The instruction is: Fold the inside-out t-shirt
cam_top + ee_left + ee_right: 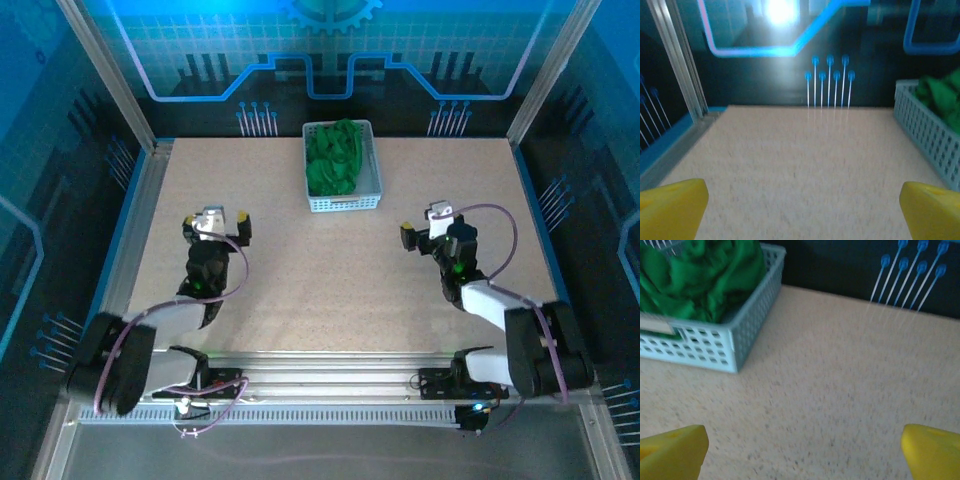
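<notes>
Mostly open table (330, 290); t-shirt (337, 158) bunched in far-edge basket (345, 203).

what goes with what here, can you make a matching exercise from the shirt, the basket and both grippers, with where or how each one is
Things:
1. green t-shirt
2. light blue mesh basket
3. left gripper
4. right gripper

Places or states:
A. open, to the right of the basket
B. crumpled inside the basket
C. standing at the far middle of the table
D. open, to the left of the basket

Pairs: 1-B, 2-C, 3-D, 4-A
</notes>
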`<move>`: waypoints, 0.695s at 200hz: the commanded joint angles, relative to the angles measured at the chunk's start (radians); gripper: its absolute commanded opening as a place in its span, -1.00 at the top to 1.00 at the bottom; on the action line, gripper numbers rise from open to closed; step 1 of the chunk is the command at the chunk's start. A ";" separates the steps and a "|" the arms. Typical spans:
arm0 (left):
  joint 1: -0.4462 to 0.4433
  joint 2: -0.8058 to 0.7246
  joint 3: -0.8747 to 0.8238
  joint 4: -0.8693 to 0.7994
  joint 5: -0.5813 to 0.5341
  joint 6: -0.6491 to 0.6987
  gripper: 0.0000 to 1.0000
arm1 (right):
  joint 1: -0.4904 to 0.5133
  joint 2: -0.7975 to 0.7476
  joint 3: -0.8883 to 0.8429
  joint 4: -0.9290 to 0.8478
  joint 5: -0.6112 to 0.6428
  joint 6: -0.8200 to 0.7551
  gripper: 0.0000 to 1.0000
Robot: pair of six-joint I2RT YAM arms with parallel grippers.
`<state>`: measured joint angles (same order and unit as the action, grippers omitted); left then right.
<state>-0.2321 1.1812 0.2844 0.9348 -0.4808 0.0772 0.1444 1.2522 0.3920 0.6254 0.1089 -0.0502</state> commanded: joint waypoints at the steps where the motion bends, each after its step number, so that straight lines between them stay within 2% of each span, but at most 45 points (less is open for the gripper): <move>1: -0.013 -0.142 0.128 -0.272 -0.045 -0.110 -0.98 | 0.025 -0.159 0.070 -0.199 0.007 -0.005 -1.00; 34: -0.013 -0.225 0.347 -0.732 -0.146 -0.478 -0.98 | 0.029 -0.349 0.196 -0.452 -0.044 0.111 -1.00; 51: -0.013 -0.247 0.425 -0.941 -0.119 -0.559 -0.98 | 0.025 -0.411 0.271 -0.598 -0.002 0.242 -1.00; 67: -0.012 -0.280 0.453 -1.135 -0.147 -0.647 -0.98 | 0.008 -0.440 0.327 -0.721 -0.059 0.272 -1.00; 75: -0.012 -0.297 0.431 -1.161 -0.144 -0.636 -0.98 | -0.003 -0.452 0.323 -0.732 -0.084 0.292 -1.00; 87: -0.012 -0.327 0.368 -1.138 -0.126 -0.609 -0.98 | -0.017 -0.470 0.289 -0.718 -0.052 0.390 -1.00; 100: -0.007 -0.360 0.298 -1.104 -0.102 -0.673 -0.98 | -0.043 -0.487 0.223 -0.655 -0.070 0.476 -1.00; 117: -0.001 -0.378 0.251 -1.066 -0.007 -0.679 -0.98 | -0.066 -0.478 0.175 -0.606 -0.109 0.498 -1.00; 139: 0.010 -0.335 0.279 -1.082 0.061 -0.657 -0.98 | -0.065 -0.394 0.223 -0.669 -0.065 0.495 -1.00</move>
<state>-0.2352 0.8223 0.5400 -0.1204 -0.5232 -0.5541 0.0891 0.7876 0.5850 0.0147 0.0406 0.3721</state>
